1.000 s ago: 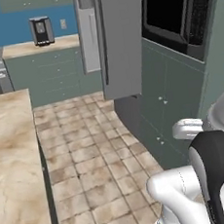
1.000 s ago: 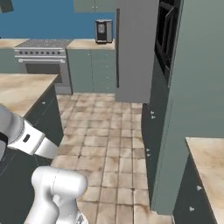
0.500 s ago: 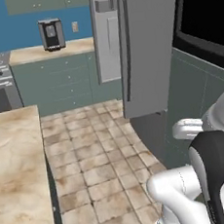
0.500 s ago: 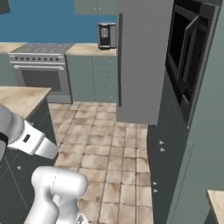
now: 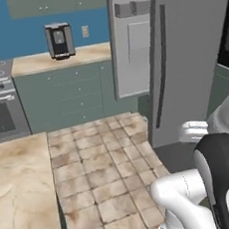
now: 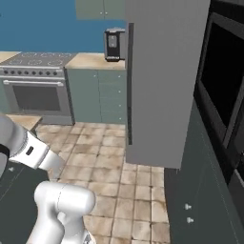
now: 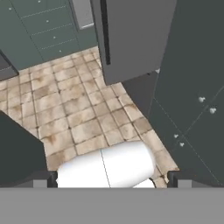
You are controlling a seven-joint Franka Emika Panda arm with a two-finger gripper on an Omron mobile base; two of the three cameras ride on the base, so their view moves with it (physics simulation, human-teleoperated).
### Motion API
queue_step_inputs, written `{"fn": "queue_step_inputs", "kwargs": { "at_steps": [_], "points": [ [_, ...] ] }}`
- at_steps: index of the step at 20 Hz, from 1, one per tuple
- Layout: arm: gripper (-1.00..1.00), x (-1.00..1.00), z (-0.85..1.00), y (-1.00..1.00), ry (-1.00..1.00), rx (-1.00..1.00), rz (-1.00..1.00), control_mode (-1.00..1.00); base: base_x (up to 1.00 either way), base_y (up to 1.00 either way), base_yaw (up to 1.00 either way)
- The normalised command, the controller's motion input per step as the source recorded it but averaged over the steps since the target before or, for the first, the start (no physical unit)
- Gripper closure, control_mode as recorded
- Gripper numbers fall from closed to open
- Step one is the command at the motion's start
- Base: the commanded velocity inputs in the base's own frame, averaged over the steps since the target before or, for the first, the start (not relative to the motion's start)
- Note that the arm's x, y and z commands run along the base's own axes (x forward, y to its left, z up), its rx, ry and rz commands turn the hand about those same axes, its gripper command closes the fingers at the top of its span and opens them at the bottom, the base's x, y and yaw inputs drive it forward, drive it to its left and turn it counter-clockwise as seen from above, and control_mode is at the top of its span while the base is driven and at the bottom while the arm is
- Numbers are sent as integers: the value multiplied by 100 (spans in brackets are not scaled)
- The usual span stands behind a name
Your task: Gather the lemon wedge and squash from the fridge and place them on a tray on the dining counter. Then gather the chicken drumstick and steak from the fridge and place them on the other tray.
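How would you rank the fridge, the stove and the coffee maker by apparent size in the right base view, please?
1. The fridge looks largest by far, though it also stands nearest the camera.
2. The stove, farther back against the wall, looks clearly smaller.
3. The coffee maker on the counter looks smallest.

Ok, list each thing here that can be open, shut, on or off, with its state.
fridge: doors open.
oven: door shut.
coffee machine: upright on the counter; on or off can't be told.
wall oven: door shut.
lower cabinets: drawers and doors shut.
hand: open, holding nothing.
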Motion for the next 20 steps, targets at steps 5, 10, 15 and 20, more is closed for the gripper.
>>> {"fn": "queue_step_inputs", "kwargs": {
  "at_steps": [5,10,15,20],
  "points": [
    [-100,0,0,0,0,0,0,100,99,55,0],
    [-100,0,0,0,0,0,0,100,84,47,0],
    [-100,0,0,0,0,0,0,100,35,23,-5],
    [-100,0,0,0,0,0,0,100,79,26,-19]
  ]
}}
